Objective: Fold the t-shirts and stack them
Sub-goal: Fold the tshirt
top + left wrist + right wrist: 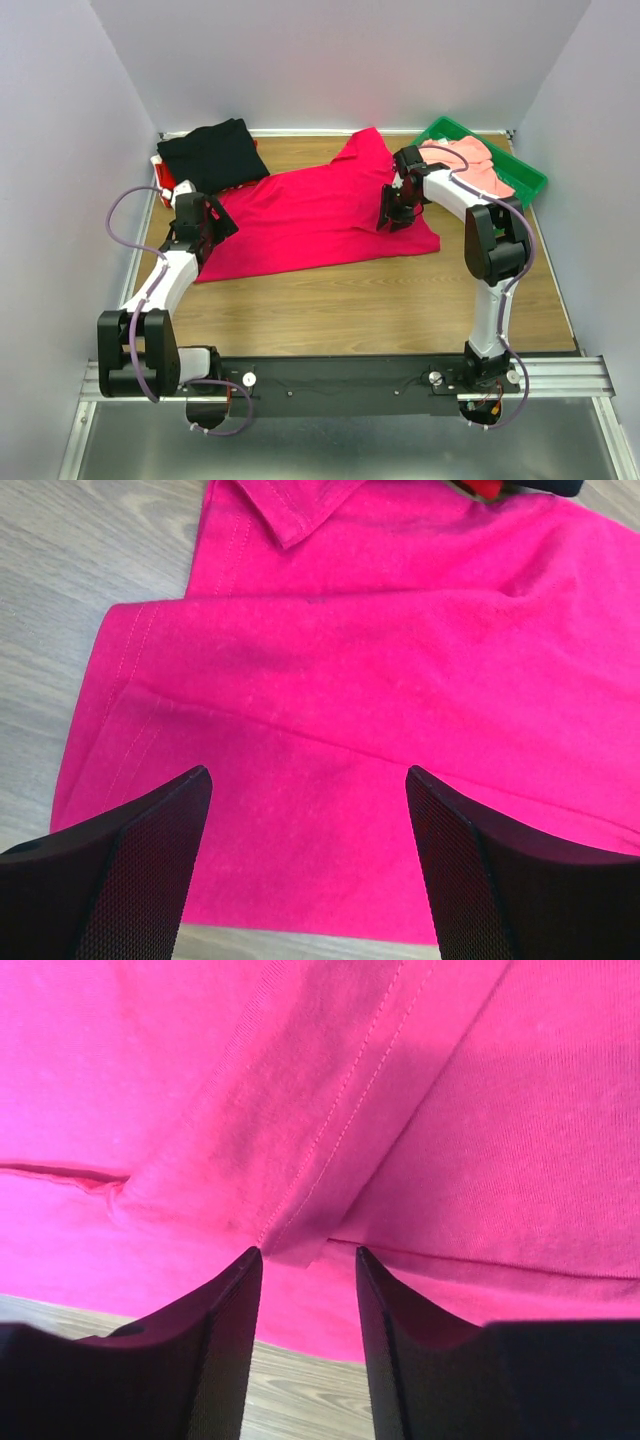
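Currently, stage: early to middle, by judgement; two shirts of four look finished.
Done: black shirt point(212, 155) lies folded into a compact block on a folded red one at the far left of the table point(350, 305).
In hand: crimson shirt point(320, 215) lies partly folded mid-table, one sleeve pointing far.
Left to do: finish folding the crimson shirt, stack it on the black one, then take the salmon shirt point(478, 160), which lies bunched in the green tray point(527, 180) at the far right.
Left gripper point(308, 780): jaws wide apart, hovering over the left edge of the crimson shirt; nothing held.
Right gripper point(308, 1255): narrow gap, tips set either side of a raised hem fold at the shirt's right side; no grip evident yet.
Cloth: fine matte knit, limp, with double-stitched hems and shallow creases; layers will probably slide on each other.
Fingers: black, wedge-shaped, with a mesh-textured inner face.
Table: pale wood grain, smooth.
Tray: rigid plastic with raised walls.
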Controlling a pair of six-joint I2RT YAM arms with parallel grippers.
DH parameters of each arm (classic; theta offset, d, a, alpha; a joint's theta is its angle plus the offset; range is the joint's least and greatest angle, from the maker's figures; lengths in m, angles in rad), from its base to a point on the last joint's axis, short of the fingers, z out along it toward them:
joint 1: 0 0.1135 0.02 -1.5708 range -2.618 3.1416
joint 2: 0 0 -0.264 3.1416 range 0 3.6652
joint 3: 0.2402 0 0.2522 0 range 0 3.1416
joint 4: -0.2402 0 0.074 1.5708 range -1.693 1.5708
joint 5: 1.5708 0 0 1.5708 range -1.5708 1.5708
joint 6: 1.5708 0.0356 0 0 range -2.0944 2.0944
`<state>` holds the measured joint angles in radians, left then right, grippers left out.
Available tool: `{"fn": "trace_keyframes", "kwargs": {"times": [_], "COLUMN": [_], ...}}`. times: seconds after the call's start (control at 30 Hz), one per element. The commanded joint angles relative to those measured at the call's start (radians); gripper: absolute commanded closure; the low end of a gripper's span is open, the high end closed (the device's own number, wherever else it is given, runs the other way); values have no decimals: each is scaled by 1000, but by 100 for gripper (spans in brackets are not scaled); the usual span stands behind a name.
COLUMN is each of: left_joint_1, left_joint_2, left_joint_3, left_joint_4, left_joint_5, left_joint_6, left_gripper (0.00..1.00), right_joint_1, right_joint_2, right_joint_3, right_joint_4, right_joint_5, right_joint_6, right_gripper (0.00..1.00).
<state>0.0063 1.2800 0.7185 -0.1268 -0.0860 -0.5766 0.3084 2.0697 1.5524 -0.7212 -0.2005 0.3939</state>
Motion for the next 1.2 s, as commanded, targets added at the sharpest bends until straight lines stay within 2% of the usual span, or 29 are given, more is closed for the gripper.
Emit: {"fn": "trace_keyframes", "kwargs": {"times": [0.0,0.67,0.87,0.97,1.07,1.17], "left_joint_1": [-5,-3,-3,-3,-3,-3], "left_joint_2": [-53,-97,-103,-102,-110,-114], "left_joint_3": [-33,-86,-97,-99,-102,-106], "left_joint_4": [21,13,16,13,13,13], "left_joint_5": [32,32,32,32,31,29], "left_joint_6": [-2,-11,-11,-8,-11,-12], "left_gripper": [14,15,15,15,15,15], "right_joint_1": [6,24,24,26,28,28], "right_joint_2": [0,18,20,21,26,27], "right_joint_3": [5,-11,-26,-23,-17,-6], "right_joint_4": [29,54,54,54,54,54], "right_joint_5": [-25,-25,-23,-28,-30,-30], "right_joint_6": [-12,6,11,17,17,14], "right_gripper": [52,60,71,85,90,100]}}
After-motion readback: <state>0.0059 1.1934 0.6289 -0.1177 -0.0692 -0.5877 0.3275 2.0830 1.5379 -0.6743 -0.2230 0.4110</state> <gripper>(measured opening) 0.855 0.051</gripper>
